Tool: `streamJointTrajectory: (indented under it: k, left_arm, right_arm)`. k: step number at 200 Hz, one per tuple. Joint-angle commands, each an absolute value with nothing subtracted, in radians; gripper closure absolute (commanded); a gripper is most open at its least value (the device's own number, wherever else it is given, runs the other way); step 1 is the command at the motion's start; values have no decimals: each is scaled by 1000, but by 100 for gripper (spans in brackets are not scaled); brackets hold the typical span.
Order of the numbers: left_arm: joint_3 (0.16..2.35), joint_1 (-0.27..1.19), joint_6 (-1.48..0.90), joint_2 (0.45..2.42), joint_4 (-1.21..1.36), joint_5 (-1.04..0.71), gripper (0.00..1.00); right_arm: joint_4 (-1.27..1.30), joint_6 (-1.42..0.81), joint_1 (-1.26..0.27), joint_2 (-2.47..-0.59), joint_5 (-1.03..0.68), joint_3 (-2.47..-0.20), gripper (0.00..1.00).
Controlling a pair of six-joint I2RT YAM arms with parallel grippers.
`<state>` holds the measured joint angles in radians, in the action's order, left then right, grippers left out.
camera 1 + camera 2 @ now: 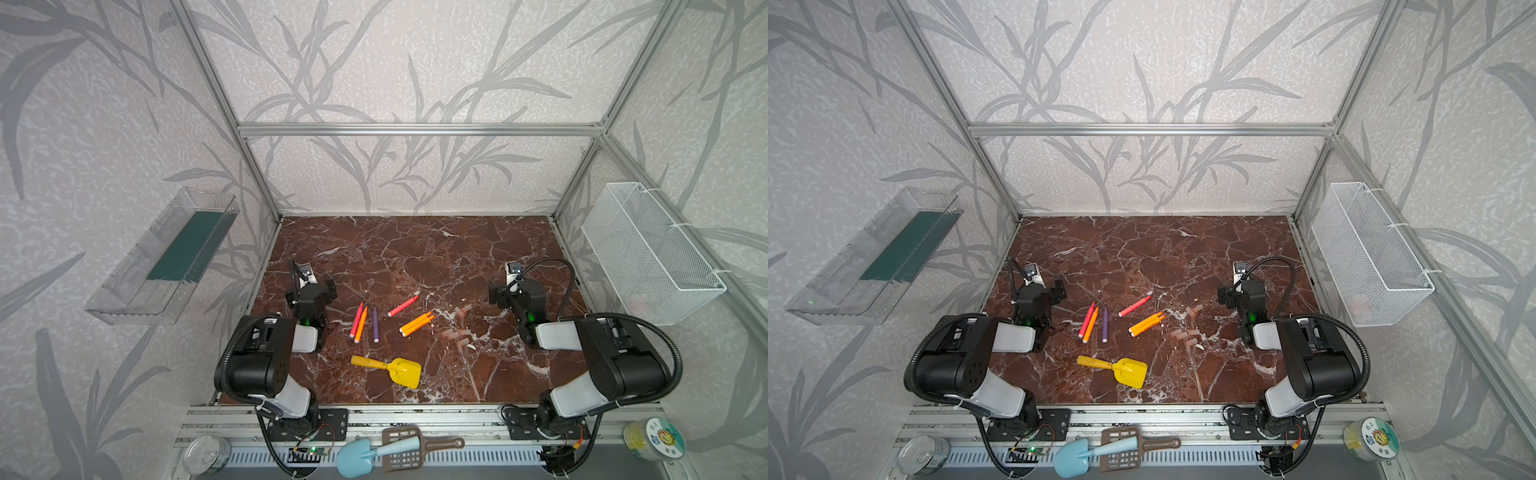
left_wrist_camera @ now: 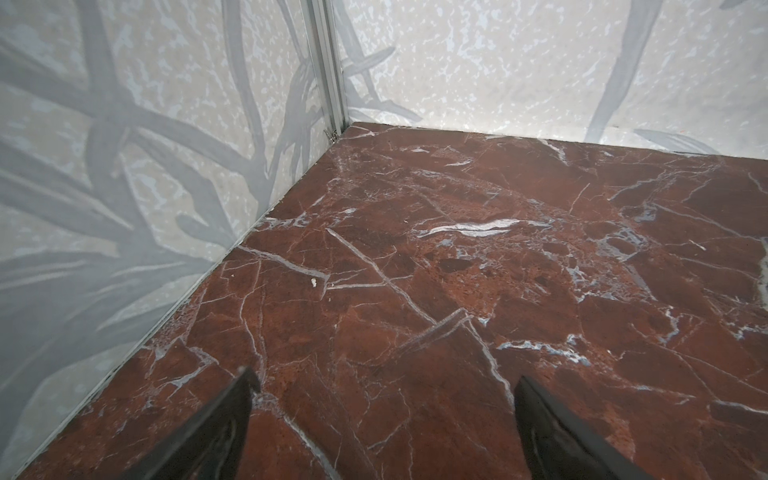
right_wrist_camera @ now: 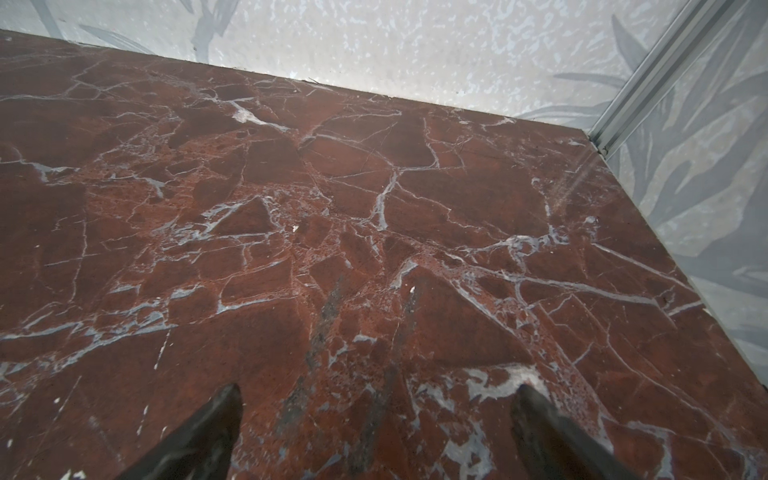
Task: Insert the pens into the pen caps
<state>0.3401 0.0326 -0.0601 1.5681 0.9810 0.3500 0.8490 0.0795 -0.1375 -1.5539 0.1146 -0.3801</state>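
Left hand (image 2: 386,378) is seen spread wide, nothing held, fingers (image 2: 232,415) over bare tabletop (image 2: 415,249), aimed at the far left corner. Right hand (image 3: 378,388) is likewise spread wide and empty, aimed toward the far right corner. In both top views each hand is placed toward its own side edge, well apart from the task things.

Six pens (image 1: 1133,306) are laid flat about mid-tabletop, nearer the front edge than the back, all uncapped. A red-pink pen (image 1: 356,319) and an orange pen (image 1: 361,326) are set side by side, with the purple pen (image 1: 375,325) just beside them. A second red-pink pen (image 1: 403,306) is angled nearer the back. An orange pair (image 1: 417,323) is laid together toward the right.

Caps (image 1: 462,310), pale and see-through, are scattered in two small groups between the pens and the right edge; the count cannot be told. A yellow shovel (image 1: 399,370) is laid near the front edge, in front of the pens.
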Motion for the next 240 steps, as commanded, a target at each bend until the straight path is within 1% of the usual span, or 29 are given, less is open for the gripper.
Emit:
streamJointTrajectory:
  k: [1,69,82,90,97,99,101,110,120,129,136,151,161,170,186,199,208,215,220,234,240]
  left_arm:
    - [362,36,-43,1578,1004,369,1]
    - [358,37,-44,1578,1006,372,1]
    - [351,59,-27,1554,1012,413,1]
    - [337,71,-32,1520,986,427,1]
    - [316,72,-22,1502,1012,406,1]
    - [311,72,-8,1498,1046,401,1]
    - [305,80,15,1494,1062,407,1]
    - [306,138,57,1433,1022,500,1]
    - [336,208,108,1355,920,590,1]
    - [386,230,48,1285,768,638,1]
    - [428,228,-20,1235,611,608,1]
    - [511,229,-111,1142,352,505,1]
    - [565,229,-190,1085,203,399,1]
    - [605,229,-255,1037,98,286,1]
    - [639,229,-279,963,5,42,1]
    - [623,229,-261,912,12,-158,1]
    - [600,229,-261,875,23,-246,1]
    - [580,229,-275,850,32,-261,1]
    - [563,229,-293,829,34,-231,1]
    - [530,226,-400,782,-3,-53,1]
    - [526,223,-443,767,-30,-10,1]
  right_arm:
    - [881,84,-142,-1542,130,-388,1]
    - [866,80,-140,-1542,132,-395,1]
    - [938,88,-144,-1517,166,-371,1]
    - [876,75,-154,-1449,236,-376,1]
    - [764,67,-161,-1368,285,-403,1]
    - [675,55,-161,-1330,297,-419,1]
    - [646,50,-161,-1319,300,-428,1]
    - [418,-24,-160,-1226,329,-498,1]
    - [262,-109,-160,-1163,341,-553,1]
    - [152,-190,-160,-1110,299,-599,1]
    - [99,-236,-161,-1086,274,-619,1]
    - [-62,-432,-160,-1037,281,-662,1]
    - [-121,-443,-160,-1009,251,-672,1]
    - [-139,-463,-159,-980,257,-664,1]
    - [-162,-534,-147,-907,273,-620,1]
    - [-75,-481,-136,-836,140,-559,1]
    - [-3,-431,-136,-794,58,-512,1]
    - [42,-424,-137,-771,31,-472,1]
    - [63,-432,-137,-760,44,-446,1]
    - [79,-462,-137,-753,145,-390,1]
    - [96,-463,-137,-761,182,-367,1]
